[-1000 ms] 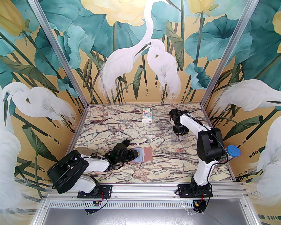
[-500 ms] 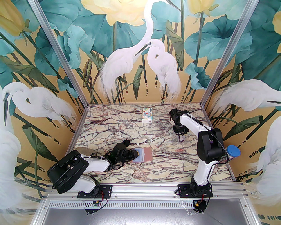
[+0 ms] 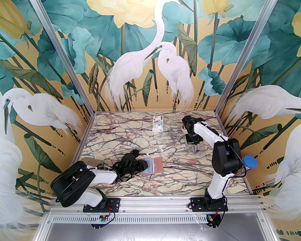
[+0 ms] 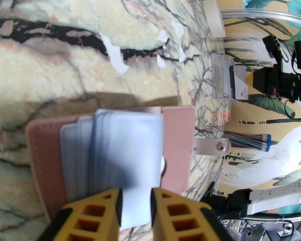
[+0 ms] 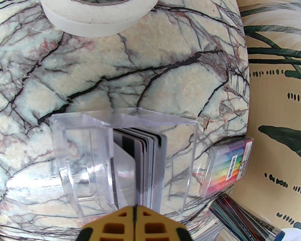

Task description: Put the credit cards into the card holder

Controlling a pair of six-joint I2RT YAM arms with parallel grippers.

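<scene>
The pink card holder (image 4: pixel 178 146) lies open on the marble table (image 3: pixel 131 141), its pale blue sleeves fanned up. My left gripper (image 4: pixel 136 197) is open, with the sleeves showing between its fingers; it sits at the holder's left edge (image 3: pixel 144 165). Several credit cards (image 5: pixel 151 164) stand on edge inside a clear plastic box (image 5: pixel 94 146); the front one has a dark stripe. My right gripper (image 5: pixel 134 208) is above the box with its fingers pressed together on the top edge of one card. From above, that gripper (image 3: pixel 197 148) is at the right rear of the table.
A roll of white tape (image 5: pixel 98 14) lies beyond the box. A multicoloured striped pack (image 5: pixel 229 169) and a bundle of pencils (image 4: pixel 247 141) lie by the right wall. A white patterned tissue pack (image 3: pixel 158 122) stands at the back, and a blue-capped tube (image 3: pixel 249 162) sits right.
My right gripper's fingers have closed together over the cards in the clear box, and it has shifted slightly right. The left arm and the card holder have not moved.
</scene>
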